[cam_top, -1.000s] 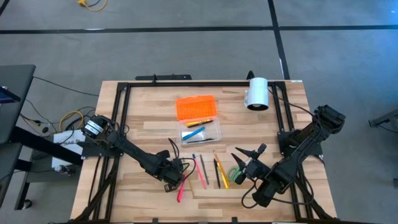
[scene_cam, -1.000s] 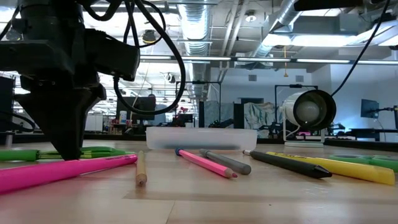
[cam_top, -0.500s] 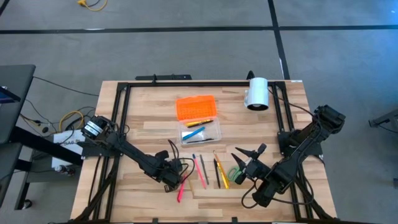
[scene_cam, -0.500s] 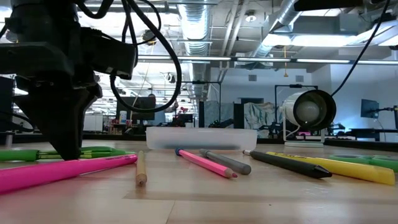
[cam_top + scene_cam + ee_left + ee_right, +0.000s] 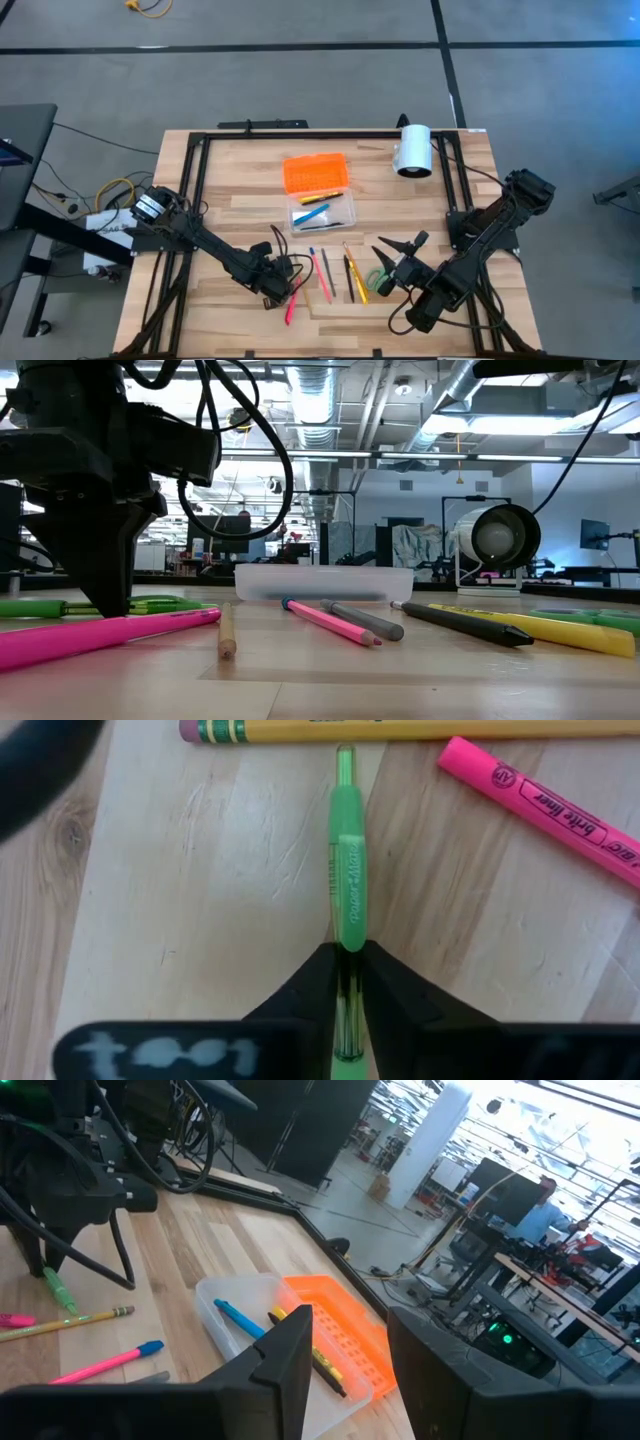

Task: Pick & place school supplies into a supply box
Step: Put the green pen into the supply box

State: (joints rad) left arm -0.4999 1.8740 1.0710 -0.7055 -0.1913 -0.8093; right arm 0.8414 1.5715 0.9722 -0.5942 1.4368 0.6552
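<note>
A green pen (image 5: 347, 870) lies flat on the wooden table, and my left gripper (image 5: 347, 982) is shut on it at the near left (image 5: 283, 283). In the low view the left gripper (image 5: 112, 600) stands upright over the green pen (image 5: 160, 602). A pink highlighter (image 5: 545, 805) and a yellow pencil (image 5: 400, 730) lie close by. The clear supply box (image 5: 323, 212) holds a few pens, and its orange lid (image 5: 316, 172) lies just beyond it. My right gripper (image 5: 395, 262) hovers open at the near right, and in its wrist view the right gripper (image 5: 350, 1370) has nothing between its fingers. My left gripper pinches the green pen's barrel just behind the clip (image 5: 348, 958) between its two fingers. The fingers come from above, pointing down, one on each side, and lie across the pen. The pen lies flat on the table.
Several pens and pencils (image 5: 335, 275) and green-handled scissors (image 5: 378, 277) lie between the two grippers. A white cylinder (image 5: 412, 150) lies at the far right. A black frame (image 5: 200, 150) borders the table. Bare wood lies left of the box.
</note>
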